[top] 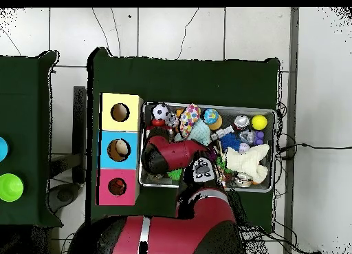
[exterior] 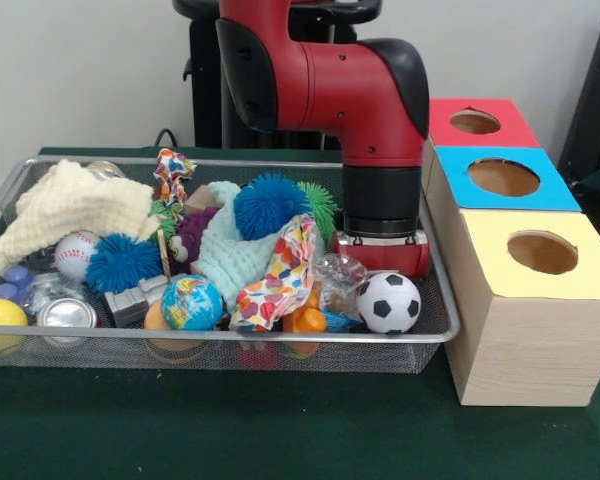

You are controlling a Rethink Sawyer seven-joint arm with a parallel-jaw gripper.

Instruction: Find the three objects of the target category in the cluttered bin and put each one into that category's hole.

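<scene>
A wire mesh bin [exterior: 230, 338] holds mixed toys. My arm's wrist [exterior: 382, 245] is lowered into the bin's right end, just behind a soccer ball [exterior: 389, 302]. The gripper below it is hidden by the ball and a clear crinkled wrapper [exterior: 338, 275]. A globe ball [exterior: 192, 302], a baseball [exterior: 76, 254], a yellow ball [exterior: 0, 320] and blue spiky balls [exterior: 269, 205] lie among cloths. In the overhead view the arm [top: 172, 156] covers the bin's left part, near the soccer ball [top: 160, 112].
A wooden box beside the bin has a yellow-topped hole [exterior: 542, 252], a blue-topped hole [exterior: 503, 177] and a red-topped hole [exterior: 475, 122]. A cream cloth [exterior: 70, 205], a mint cloth [exterior: 235, 255], a patterned cloth [exterior: 280, 275] and a tin can [exterior: 67, 318] fill the bin.
</scene>
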